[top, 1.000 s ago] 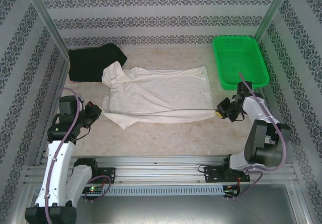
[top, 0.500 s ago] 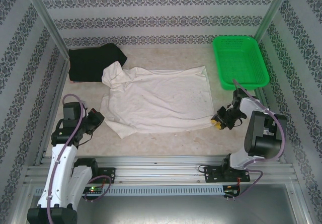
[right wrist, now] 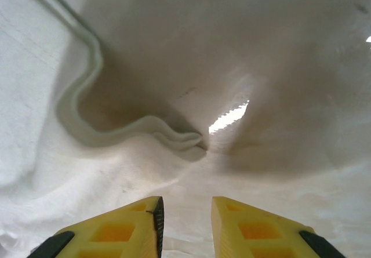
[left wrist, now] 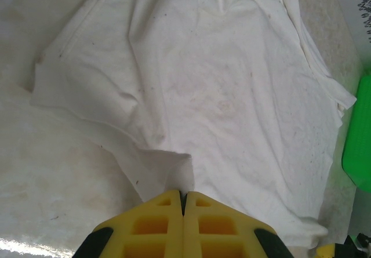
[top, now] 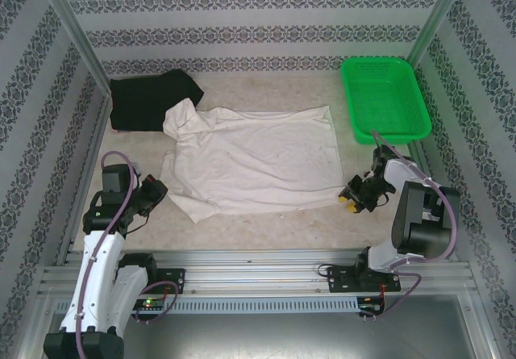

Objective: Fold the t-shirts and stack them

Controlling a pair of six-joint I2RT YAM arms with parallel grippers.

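Note:
The cream t-shirt (top: pixel 250 161) lies spread across the middle of the table, its collar end bunched at the far left. The black t-shirt (top: pixel 149 101) sits crumpled in the far left corner, partly under the cream collar. My left gripper (top: pixel 158 191) is at the cream shirt's near left corner. In the left wrist view its jaws (left wrist: pixel 183 195) are shut on a raised fold of the cream cloth (left wrist: pixel 220 84). My right gripper (top: pixel 351 198) rests at the near right corner. Its jaws (right wrist: pixel 186 206) stand slightly apart over the cream cloth (right wrist: pixel 191 55), beside a wavy hem (right wrist: pixel 116 130).
A green mesh basket (top: pixel 385 97) stands at the far right, close behind the right arm; its edge also appears in the left wrist view (left wrist: pixel 359 148). Patterned walls close in the table on three sides. Bare tabletop (top: pixel 266 230) runs along the near edge.
Both grippers drew the shirt's near edge toward the front, flattening the doubled fold. The right jaws then parted from shut. The left jaws stayed shut.

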